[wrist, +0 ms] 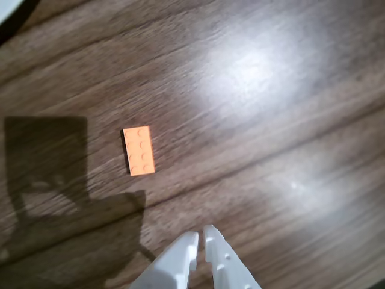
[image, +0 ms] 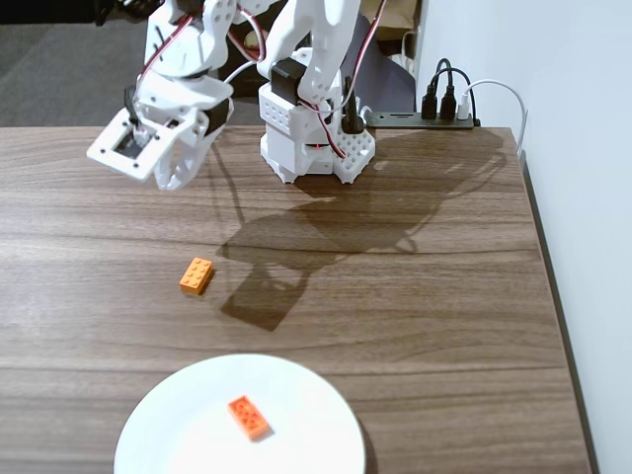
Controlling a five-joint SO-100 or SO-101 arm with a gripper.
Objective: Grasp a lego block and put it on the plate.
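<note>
The light yellowish-orange lego block (image: 197,276) lies flat on the wooden table, left of centre and above the plate. In the wrist view the block (wrist: 139,151) sits up and to the left of the fingertips. The white plate (image: 178,425) is at the front edge, and a sliver of its rim (wrist: 11,7) shows in the wrist view's top left corner. A deeper red-orange brick (image: 250,417) lies on the plate. My gripper (image: 170,176) hangs high above the table's back left, well clear of the block. In the wrist view the gripper (wrist: 201,232) is shut and empty.
The arm's white base (image: 314,148) stands at the back centre of the table. A power strip with plugs (image: 444,111) lies behind the back right corner. The table's right edge (image: 553,296) runs along a white wall. The arm's shadow falls across the middle.
</note>
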